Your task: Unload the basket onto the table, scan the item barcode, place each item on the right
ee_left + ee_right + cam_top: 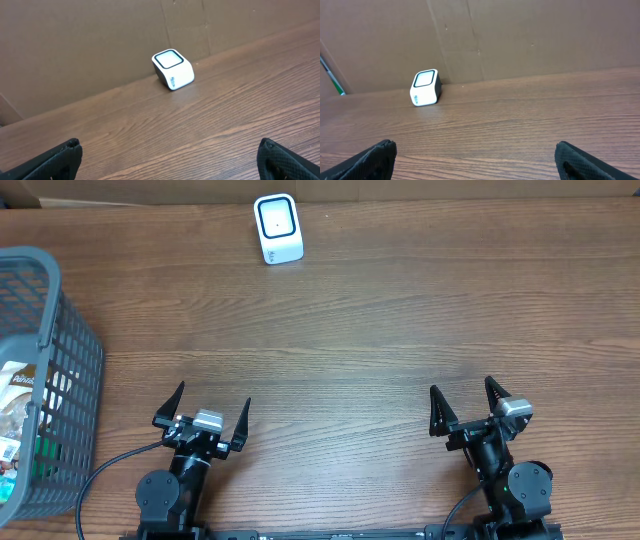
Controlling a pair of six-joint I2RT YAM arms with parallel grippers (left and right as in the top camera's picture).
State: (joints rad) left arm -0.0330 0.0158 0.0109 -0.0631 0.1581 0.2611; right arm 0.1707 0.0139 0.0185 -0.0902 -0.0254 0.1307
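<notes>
Here, the items lie in the basket, off to the left of the left gripper. The scanner stands well ahead of that gripper, slightly to its right. The right gripper and the left one are both spread wide, holding nothing, over the surface.

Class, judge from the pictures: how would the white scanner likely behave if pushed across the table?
The scanner looks a rigid plastic block, so it probably keeps its shape. Its squat, flat-based form suggests sliding rather than tipping or rolling on the smooth wooden table.
</notes>
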